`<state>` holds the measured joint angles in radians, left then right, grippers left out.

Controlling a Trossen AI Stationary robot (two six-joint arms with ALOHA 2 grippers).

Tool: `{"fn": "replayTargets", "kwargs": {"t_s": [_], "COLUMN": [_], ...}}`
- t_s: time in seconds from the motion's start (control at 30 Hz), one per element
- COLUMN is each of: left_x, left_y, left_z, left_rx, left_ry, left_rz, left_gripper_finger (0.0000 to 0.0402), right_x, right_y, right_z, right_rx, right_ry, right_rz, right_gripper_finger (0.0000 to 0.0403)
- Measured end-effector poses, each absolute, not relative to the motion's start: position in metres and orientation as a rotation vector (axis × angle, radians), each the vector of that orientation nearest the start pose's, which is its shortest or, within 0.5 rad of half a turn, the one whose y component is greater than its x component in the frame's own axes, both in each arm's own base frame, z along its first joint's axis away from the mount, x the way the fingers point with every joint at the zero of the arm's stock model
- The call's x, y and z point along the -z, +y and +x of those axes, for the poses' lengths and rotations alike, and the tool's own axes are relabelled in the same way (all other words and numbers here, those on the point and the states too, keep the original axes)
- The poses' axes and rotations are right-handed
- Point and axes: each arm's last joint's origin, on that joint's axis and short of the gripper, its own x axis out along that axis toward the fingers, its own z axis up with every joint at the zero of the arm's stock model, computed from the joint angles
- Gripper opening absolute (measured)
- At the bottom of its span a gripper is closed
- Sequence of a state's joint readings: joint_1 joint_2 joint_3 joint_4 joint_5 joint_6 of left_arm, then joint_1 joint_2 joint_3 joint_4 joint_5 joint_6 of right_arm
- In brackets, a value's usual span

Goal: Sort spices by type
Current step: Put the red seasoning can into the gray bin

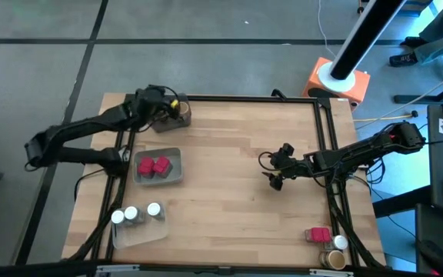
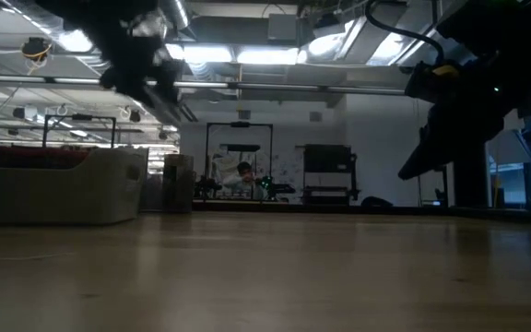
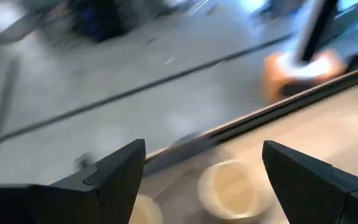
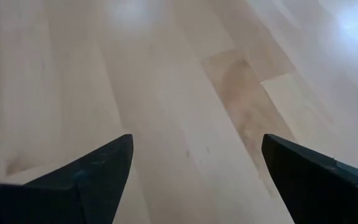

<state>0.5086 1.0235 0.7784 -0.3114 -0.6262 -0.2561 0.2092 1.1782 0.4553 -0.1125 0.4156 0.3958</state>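
Desk (image 1: 229,169) of pale wood planks fills most of the high view, framed by a dark rail. Both dark arms reach over it: the left arm comes in from the left side and ends over the far left corner, and the right arm comes in from the right side and ends over bare wood right of the middle.

A grey tray (image 1: 171,174) lies near the left edge with two pink-red packets (image 1: 153,165) side by side in it. Nearer the front left corner a clear tray (image 1: 141,229) holds three small white-capped jars (image 1: 154,209), two close together and one a little apart. A third, smaller tray (image 1: 181,117) sits at the far left corner under the left arm's end.

The left tool (image 1: 177,104) hangs over that corner tray. Its wrist view shows the two dark fingers (image 3: 120,174) spread wide with nothing between them, and below them two round tan jar tops (image 3: 232,186), blurred, just inside the desk's dark rail.

The right tool (image 1: 274,165) hangs above the bare wood, well apart from every container. Its wrist view shows its fingers (image 4: 101,171) set wide apart too, with only planks below.

At the front right corner three containers stand close together: one pink-red packet (image 1: 318,234), one white-capped jar (image 1: 340,243) just beside it, and one tan-topped round jar (image 1: 331,259) in front of those two.
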Motion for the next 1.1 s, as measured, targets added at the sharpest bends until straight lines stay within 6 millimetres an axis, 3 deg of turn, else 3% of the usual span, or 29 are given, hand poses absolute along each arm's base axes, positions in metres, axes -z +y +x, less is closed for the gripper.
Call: {"fn": "replayTargets", "kwargs": {"t_s": [0.17,0.3,0.43,0.63,0.87,1.1], "left_x": [-0.294,-0.293,-0.285,-0.255,-0.22,-0.208], "left_y": [0.078,0.044,0.01,-0.033,-0.065,-0.077], "left_z": [0.201,0.223,0.245,0.274,0.296,0.304], "left_rx": [-0.911,-0.714,-0.563,-0.414,-0.346,-0.326], "left_ry": [0.317,0.278,0.261,0.312,0.345,0.327], "left_rz": [-0.137,-0.112,-0.097,-0.066,-0.102,-0.151], "left_gripper_finger": [0.0308,0.0308,0.0308,0.0308,0.0308,0.0308], "right_x": [-0.16,-0.162,-0.163,-0.185,-0.225,-0.261], "right_y": [0.032,0.032,0.034,0.052,0.085,0.121], "right_z": [0.204,0.205,0.206,0.212,0.205,0.184], "right_rx": [0.322,0.327,0.263,0.056,-0.063,-0.192], "right_ry": [0.748,0.728,0.749,0.806,0.934,1.019], "right_rz": [0.127,0.13,0.133,0.112,0.007,0.025], "right_gripper_finger": [0.0356,0.0356,0.0356,0.0356,0.0356,0.0356]}}
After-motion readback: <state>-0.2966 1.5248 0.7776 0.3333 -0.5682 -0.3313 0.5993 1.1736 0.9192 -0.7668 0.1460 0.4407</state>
